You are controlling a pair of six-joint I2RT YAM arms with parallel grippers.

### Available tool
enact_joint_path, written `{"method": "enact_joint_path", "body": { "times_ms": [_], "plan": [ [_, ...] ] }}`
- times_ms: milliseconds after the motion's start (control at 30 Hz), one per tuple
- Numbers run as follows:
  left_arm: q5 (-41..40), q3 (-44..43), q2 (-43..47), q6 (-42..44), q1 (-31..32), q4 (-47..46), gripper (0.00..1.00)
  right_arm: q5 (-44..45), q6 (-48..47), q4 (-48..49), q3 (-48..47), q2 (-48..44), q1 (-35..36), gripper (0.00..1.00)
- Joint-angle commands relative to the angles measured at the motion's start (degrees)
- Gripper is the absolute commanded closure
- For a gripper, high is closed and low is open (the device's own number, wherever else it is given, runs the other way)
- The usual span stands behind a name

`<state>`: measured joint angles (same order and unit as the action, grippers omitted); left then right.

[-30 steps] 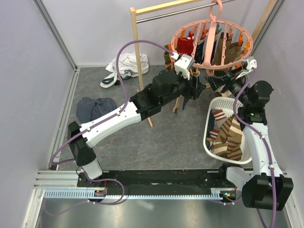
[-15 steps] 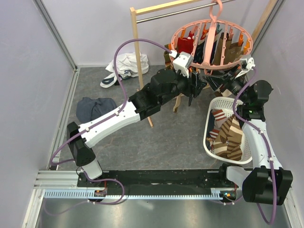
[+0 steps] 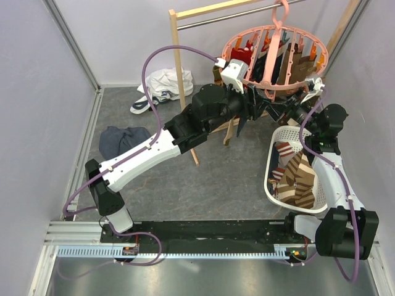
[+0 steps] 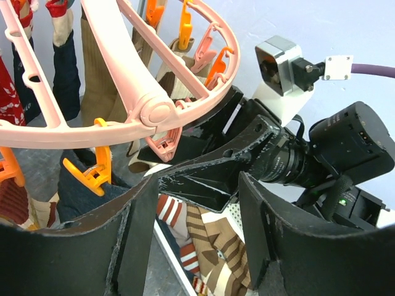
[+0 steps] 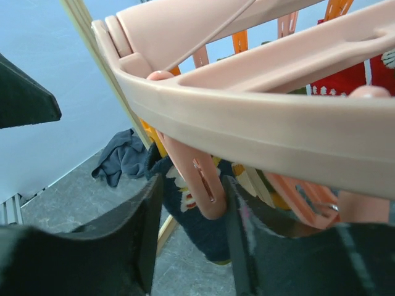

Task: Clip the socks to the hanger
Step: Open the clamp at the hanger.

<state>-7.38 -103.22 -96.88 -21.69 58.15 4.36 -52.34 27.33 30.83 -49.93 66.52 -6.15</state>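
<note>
Socks (image 3: 296, 182) wait in the basket (image 3: 270, 166) at the tabletop's right edge, hanger (image 3: 272, 52) hangs over the far edge. My right gripper (image 5: 192, 191) straddles a pink clip (image 5: 200, 176), can't tell if it's squeezing; my left gripper (image 4: 196, 185) is spread. I'd pinch that clip wide open before feeding a sock in

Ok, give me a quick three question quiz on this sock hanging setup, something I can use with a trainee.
1. True or false: the hanger lies flat on the floor.
2. Where are the unclipped socks? A, on the floor beside the rail; B, in the white basket; C, draped over the left arm.
3. In the right wrist view, what sits between the right gripper's fingers?
Key: 1 false, it hangs from the metal bar. 2 B. 3 a pink clip on the hanger.
</note>
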Motion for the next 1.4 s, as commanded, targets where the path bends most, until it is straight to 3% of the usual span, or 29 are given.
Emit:
{"method": "enact_joint_path", "body": {
  "times_ms": [0,233,433,967,1367],
  "plan": [
    [-0.1,-2.6,-0.06,-2.04,-0.06,-0.41,0.4,-1.89,0.09,3.97,-0.25,-0.08,0.44,0.54],
    [0.08,-3.65,-1.29,-1.95,-0.14,0.21,0.4,-2.42,1.32,5.73,-0.34,-0.25,0.97,0.78],
    [-1.68,-5.5,-2.96,-2.65,-0.14,1.79,0.41,-1.55,-0.34,4.16,-0.16,-1.3,3.07,0.89],
    [-12.22,-7.61,-4.54,0.08,-0.14,6.8,0.32,0.66,-8.26,-6.65,-3.68,-3.15,8.35,0.95],
    [-14.93,-9.11,-8.24,-1.69,-0.14,4.16,0.36,3.12,-11.77,-9.99,-4.73,-2.8,10.54,0.95]
  ]
}}
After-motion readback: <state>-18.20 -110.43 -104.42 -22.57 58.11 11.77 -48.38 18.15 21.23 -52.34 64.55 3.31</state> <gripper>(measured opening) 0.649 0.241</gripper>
